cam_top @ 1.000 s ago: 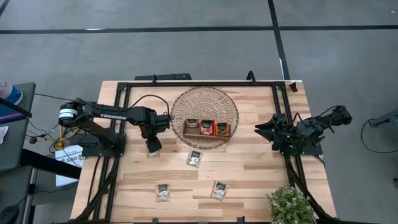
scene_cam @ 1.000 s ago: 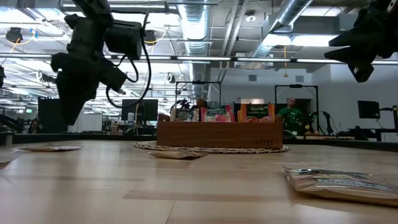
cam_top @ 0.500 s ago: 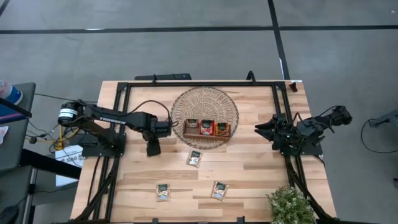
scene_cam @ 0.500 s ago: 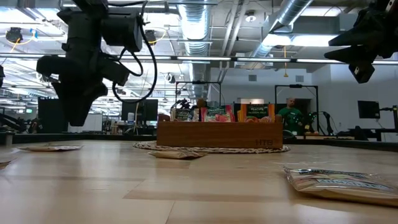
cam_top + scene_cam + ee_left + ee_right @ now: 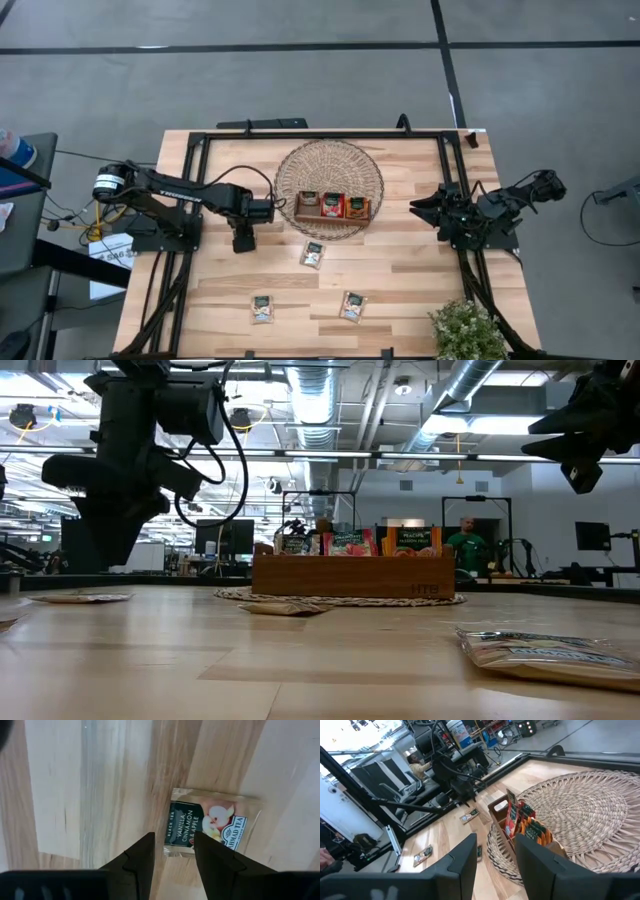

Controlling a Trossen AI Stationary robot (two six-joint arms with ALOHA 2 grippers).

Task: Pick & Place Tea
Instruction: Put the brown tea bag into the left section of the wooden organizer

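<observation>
Left gripper (image 5: 172, 855) parted, empty, directly above tea sachet (image 5: 212, 830); sachet's long axis 3-to-9 o'clock across fingers. Right gripper (image 5: 432, 212) parted, well apart.

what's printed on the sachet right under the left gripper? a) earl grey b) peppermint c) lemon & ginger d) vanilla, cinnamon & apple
d: in the left wrist view the tea sachet lying flat on the table beyond the open left gripper has a dark-green band reading black tea, vanilla, cinnamon & apple.
</observation>
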